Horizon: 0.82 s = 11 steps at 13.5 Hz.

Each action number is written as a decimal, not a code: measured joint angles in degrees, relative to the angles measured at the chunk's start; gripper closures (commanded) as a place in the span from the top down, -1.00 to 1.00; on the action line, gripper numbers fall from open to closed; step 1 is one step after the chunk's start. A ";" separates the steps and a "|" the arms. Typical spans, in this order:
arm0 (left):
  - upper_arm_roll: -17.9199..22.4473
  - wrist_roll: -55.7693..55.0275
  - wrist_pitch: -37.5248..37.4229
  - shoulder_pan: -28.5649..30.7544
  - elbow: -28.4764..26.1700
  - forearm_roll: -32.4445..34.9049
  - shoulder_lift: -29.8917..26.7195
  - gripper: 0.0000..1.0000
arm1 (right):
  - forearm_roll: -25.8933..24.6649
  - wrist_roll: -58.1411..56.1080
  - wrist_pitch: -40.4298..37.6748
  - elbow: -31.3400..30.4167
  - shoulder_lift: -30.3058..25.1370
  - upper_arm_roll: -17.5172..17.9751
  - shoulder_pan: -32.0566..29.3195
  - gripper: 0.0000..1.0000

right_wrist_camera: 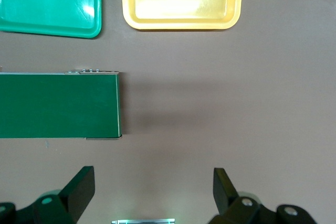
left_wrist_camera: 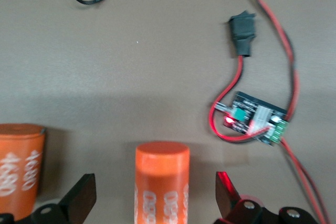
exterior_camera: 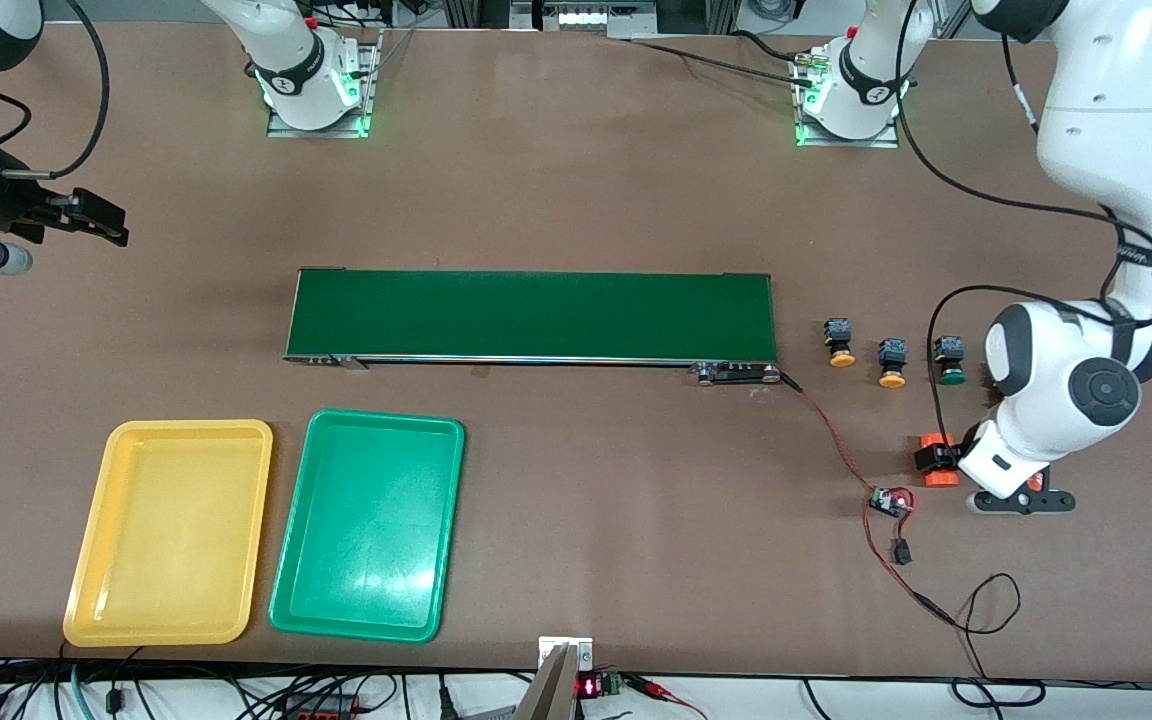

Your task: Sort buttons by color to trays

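Three buttons lie in a row past the conveyor's end, toward the left arm's end of the table: two yellow-orange ones [exterior_camera: 841, 343] [exterior_camera: 892, 363] and a green one [exterior_camera: 952, 361]. The yellow tray [exterior_camera: 171, 530] and the green tray [exterior_camera: 368, 522] lie side by side, nearer the front camera than the belt, and nothing lies in them. My left gripper [exterior_camera: 939, 465] [left_wrist_camera: 156, 195] is open, low over the table, straddling an orange cylinder [left_wrist_camera: 161, 182] without touching it. My right gripper [exterior_camera: 111, 225] [right_wrist_camera: 154, 187] hangs open with nothing between its fingers, at the right arm's end of the table.
The long dark-green conveyor belt [exterior_camera: 533, 315] runs across the middle. A second orange cylinder [left_wrist_camera: 18, 161] stands just outside one left finger. A small circuit board [exterior_camera: 891, 502] [left_wrist_camera: 252, 119] with red and black wires lies close to the left gripper.
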 measured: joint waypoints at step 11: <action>-7.50 4.81 -16.15 0.00 -1.53 0.16 -8.13 -0.63 | 0.00 0.02 0.07 -0.01 0.00 0.02 0.05 1.00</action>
